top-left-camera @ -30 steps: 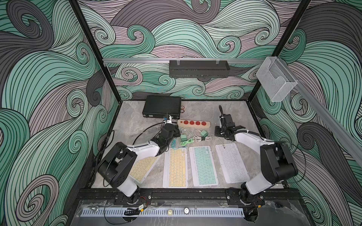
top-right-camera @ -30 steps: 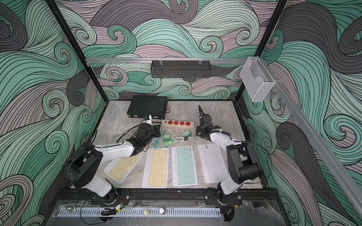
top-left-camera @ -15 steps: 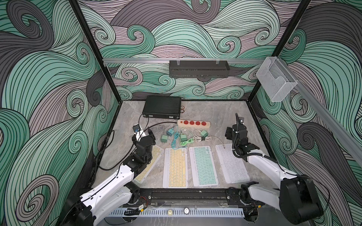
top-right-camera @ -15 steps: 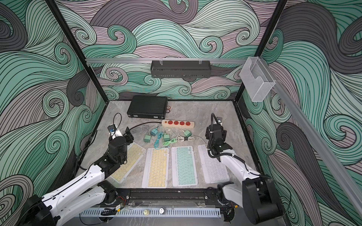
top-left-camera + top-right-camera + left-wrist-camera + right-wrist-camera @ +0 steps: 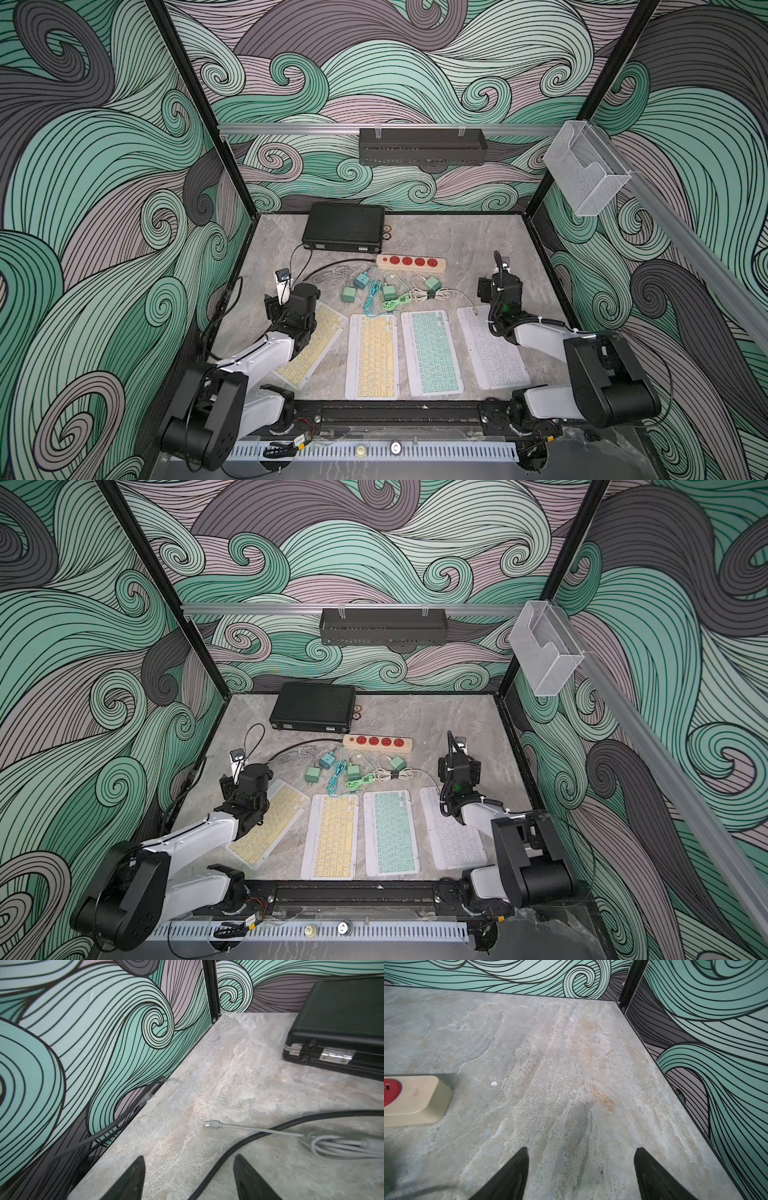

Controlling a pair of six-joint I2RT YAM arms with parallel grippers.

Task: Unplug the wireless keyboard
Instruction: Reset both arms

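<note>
Left pincer (image 5: 189,1157) and right pincer (image 5: 581,1149) both hang spread and empty above the bench (image 5: 478,241). The white keyboard (image 5: 490,357) lies rightmost of four, a white cable (image 5: 417,296) meeting its far edge; key legends too small to read.

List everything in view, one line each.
yellow keyboards: two, yellow, front left.
mint keyboard: one, mint, front middle.
white keyboard: one, white, front right.
chargers: four, green and teal, mid-table.
cables: several, grey, teal, green, white, among chargers.
power strip: one, beige with red sockets, behind chargers.
black case: one, black, back.
wire rack: one, black, back wall.
mesh holder: one, white, right rail.
left claw: one, black, open, left side.
right claw: one, black, open, right side.
</note>
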